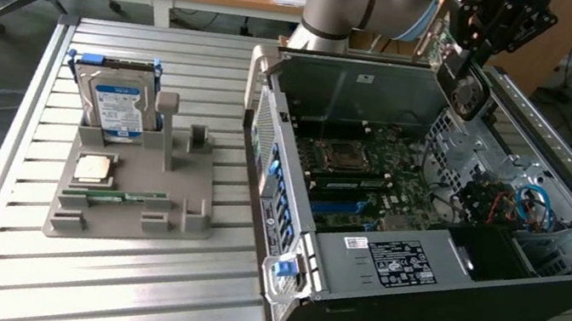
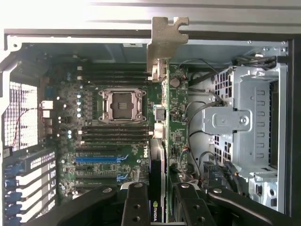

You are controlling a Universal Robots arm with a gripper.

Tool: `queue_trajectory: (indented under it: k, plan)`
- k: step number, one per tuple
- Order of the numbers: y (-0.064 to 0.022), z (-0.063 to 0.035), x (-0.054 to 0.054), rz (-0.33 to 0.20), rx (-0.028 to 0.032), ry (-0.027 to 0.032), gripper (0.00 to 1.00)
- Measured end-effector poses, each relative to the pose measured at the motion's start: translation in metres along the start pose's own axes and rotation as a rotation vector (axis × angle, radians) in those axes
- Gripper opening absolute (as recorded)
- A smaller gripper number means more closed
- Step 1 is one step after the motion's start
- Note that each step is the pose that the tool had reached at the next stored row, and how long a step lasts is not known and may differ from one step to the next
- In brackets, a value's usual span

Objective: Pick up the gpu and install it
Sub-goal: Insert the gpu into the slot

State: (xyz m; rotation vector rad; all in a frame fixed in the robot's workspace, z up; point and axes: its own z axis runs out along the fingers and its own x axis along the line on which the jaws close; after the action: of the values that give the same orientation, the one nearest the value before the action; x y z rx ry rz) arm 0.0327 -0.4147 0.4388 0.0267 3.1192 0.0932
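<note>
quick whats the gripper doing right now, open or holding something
gripper: closed on the gpu, holding it over the open computer case

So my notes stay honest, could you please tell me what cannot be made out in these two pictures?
- Wrist view: the slot on the motherboard under the gpu is hidden by the card itself.
- Wrist view: the tool gripping the card is cut off by the picture's edge.
- Exterior view: the print on the hard drive label is too small to read.
</note>
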Motion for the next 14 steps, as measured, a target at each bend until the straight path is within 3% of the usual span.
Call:
queue_trajectory:
  k: [14]
  plan:
    - [0.0, 0.0004, 0.0, -0.235, -0.003, 0.0141, 0.27]
